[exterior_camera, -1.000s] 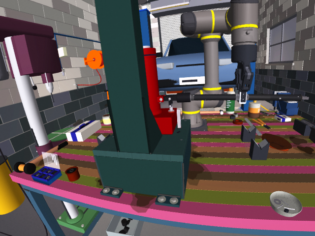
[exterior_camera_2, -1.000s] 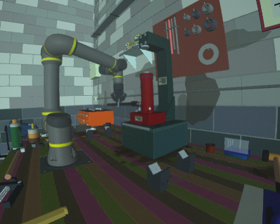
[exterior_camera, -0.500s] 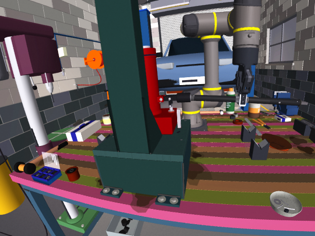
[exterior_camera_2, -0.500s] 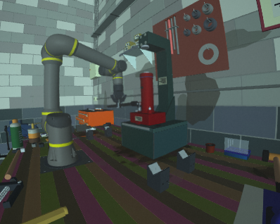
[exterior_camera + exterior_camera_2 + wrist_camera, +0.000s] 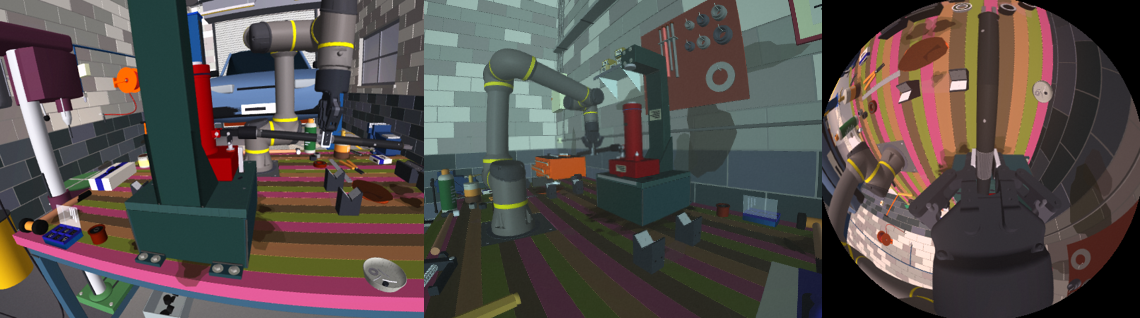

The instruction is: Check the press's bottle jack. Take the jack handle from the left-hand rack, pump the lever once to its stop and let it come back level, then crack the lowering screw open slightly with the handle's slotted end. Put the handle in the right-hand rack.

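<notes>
The green press (image 5: 178, 143) stands mid-bench with the red bottle jack (image 5: 209, 119) on its base. I hold the black jack handle (image 5: 308, 137) in my gripper (image 5: 327, 138), which is closed around its knurled part. The handle runs nearly level from the jack's lever socket (image 5: 222, 133) out to the right, sloping slightly down at its free end. In the wrist camera the handle (image 5: 988, 92) runs straight away from my fingers (image 5: 985, 162). Two dark V-block racks (image 5: 342, 191) stand on the bench below the handle. Another pair (image 5: 669, 240) stands on the press's other side.
Behind the bench a blue car (image 5: 260, 85) sits by the roller door. A drill press (image 5: 37, 102) stands at the left. A green bottle (image 5: 310, 135), pliers, a brown dish (image 5: 371, 190) and a blue vise (image 5: 380, 131) lie near the handle. A steel bowl (image 5: 384, 274) sits front right.
</notes>
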Robot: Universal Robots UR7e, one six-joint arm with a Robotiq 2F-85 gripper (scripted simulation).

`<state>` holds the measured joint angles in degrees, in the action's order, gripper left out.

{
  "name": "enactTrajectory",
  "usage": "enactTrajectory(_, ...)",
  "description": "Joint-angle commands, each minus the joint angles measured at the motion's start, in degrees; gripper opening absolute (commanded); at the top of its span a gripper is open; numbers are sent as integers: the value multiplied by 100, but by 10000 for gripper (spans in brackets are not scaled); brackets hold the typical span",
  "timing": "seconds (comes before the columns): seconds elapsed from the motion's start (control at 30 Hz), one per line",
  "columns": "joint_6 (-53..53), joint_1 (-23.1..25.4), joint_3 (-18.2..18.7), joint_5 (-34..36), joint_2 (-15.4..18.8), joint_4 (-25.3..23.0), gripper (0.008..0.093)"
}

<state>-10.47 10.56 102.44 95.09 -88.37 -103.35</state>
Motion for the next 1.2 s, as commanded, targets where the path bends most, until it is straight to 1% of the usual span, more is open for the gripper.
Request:
enactTrajectory(0.0,-7,5,6,22,10,-12,80)
enactTrajectory(1.17,-329,299,212,714,316,-323,80)
